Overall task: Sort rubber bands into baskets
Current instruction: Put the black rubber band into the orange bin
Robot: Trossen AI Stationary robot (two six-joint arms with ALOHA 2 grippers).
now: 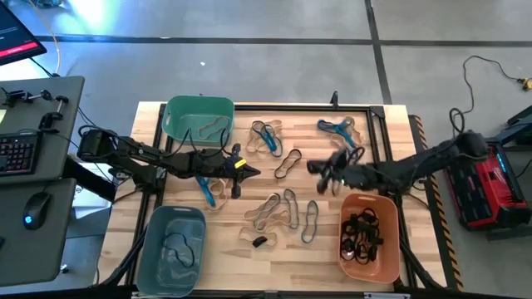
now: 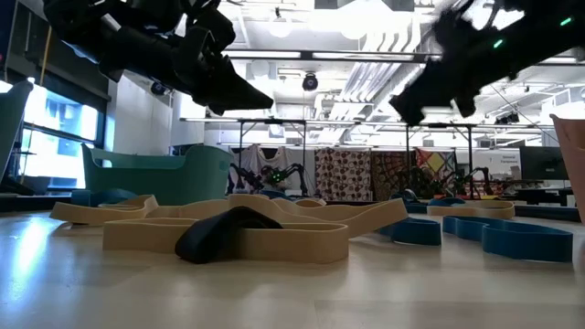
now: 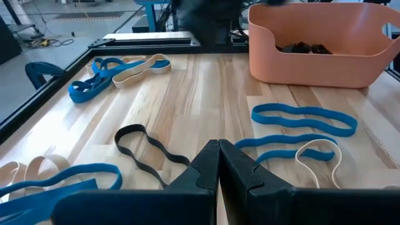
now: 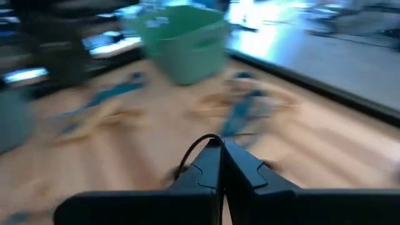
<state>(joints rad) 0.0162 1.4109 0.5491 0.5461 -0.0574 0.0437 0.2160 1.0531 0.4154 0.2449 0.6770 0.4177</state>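
Tan, blue and black rubber bands (image 1: pixel 278 208) lie loose over the middle of the wooden table. The teal-green basket (image 1: pixel 199 116) stands at the far left, the grey-blue basket (image 1: pixel 170 249) at the near left and the orange basket (image 1: pixel 368 237), holding black bands, at the near right. My left gripper (image 1: pixel 249 172) hangs shut and empty above the table's middle left, with a black band (image 3: pixel 147 153) on the wood ahead of it. My right gripper (image 1: pixel 318 170) hovers mid-table, shut on a thin black rubber band (image 4: pixel 187 155). My right gripper pinches the thin black band at its fingertips (image 4: pixel 209 140). A small loop of the band (image 4: pixel 184 161) stands out to one side of the fingers, clear of the table. The gripper itself hides how much more of the band hangs below.
A dark frame rail (image 1: pixel 382 133) runs along the table's far and right sides. Blue bands (image 3: pixel 303 119) and a thin pale band (image 3: pixel 319 159) lie between my left gripper and the orange basket (image 3: pixel 312 44). A desk with keyboard and mouse (image 1: pixel 25 158) stands left of the table.
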